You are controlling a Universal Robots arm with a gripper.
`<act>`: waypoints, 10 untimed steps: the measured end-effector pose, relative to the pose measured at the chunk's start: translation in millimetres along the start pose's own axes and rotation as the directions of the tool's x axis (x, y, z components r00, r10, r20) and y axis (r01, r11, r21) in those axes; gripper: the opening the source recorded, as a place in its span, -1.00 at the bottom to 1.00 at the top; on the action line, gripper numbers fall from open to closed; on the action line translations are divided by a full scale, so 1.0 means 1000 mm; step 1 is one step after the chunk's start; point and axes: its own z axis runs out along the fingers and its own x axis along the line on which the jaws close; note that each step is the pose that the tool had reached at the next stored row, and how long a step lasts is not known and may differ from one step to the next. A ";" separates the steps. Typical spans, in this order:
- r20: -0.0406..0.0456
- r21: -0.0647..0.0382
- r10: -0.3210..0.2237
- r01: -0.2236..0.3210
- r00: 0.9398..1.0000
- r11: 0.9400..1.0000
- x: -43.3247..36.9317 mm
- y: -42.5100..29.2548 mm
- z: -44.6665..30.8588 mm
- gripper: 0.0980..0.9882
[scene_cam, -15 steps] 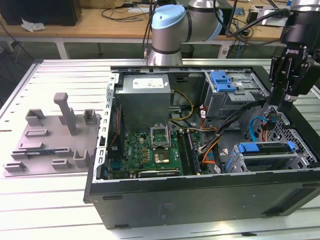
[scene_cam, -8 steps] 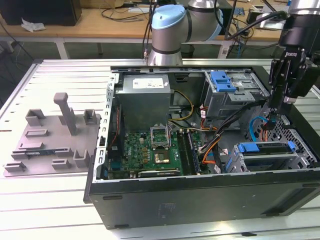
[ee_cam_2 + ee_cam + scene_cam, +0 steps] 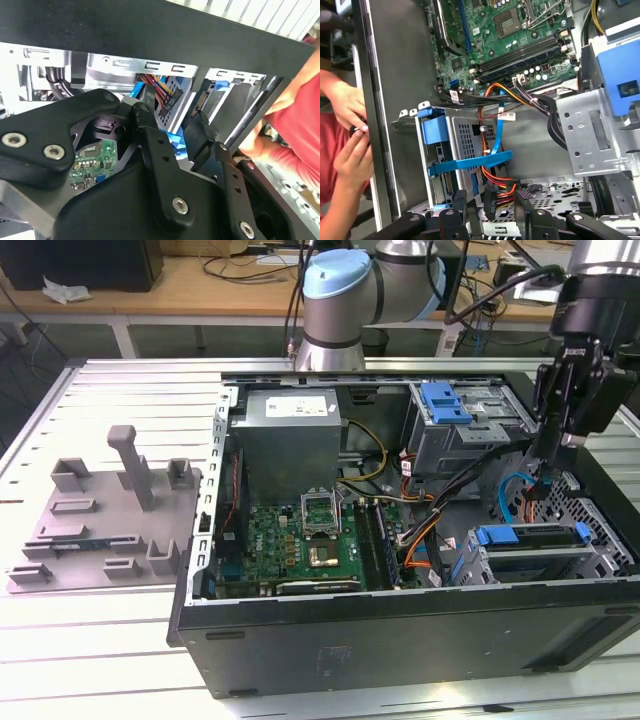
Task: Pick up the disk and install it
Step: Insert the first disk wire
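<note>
The disk (image 3: 535, 536), a silver slab in a blue carrier, lies slotted in the lower drive cage (image 3: 600, 550) at the exterior view's right end of the open computer case. In the first wrist view its blue carrier front (image 3: 435, 131) shows in the cage. My gripper (image 3: 548, 455) hangs just above that cage, beside the coloured power cables. Its black fingers (image 3: 460, 205) stand apart in both wrist views, with a black cable connector (image 3: 490, 202) behind the gap and nothing clamped. From the second wrist view, the gripper (image 3: 170, 117) points into the cage region.
An upper drive cage (image 3: 455, 435) carries a blue latch bracket (image 3: 445, 400). The motherboard (image 3: 300, 540) and power supply (image 3: 290, 430) fill the case's left half. A blue data cable (image 3: 470, 162) crosses the cage. A person's hands (image 3: 347, 107) rest at the case wall. A grey fixture (image 3: 110, 510) sits on the table.
</note>
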 end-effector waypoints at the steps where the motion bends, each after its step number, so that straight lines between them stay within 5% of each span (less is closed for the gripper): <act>1: -0.013 -0.002 -0.001 0.001 1.000 1.000 -0.0018 -0.0004 -0.0007 -0.09; 4: -0.046 -0.005 -0.001 0.001 0.999 1.000 -0.0055 -0.0035 -0.0018 -0.09; 10: -0.057 -0.011 -0.001 0.001 0.998 1.000 -0.0087 -0.0060 0.0024 -0.09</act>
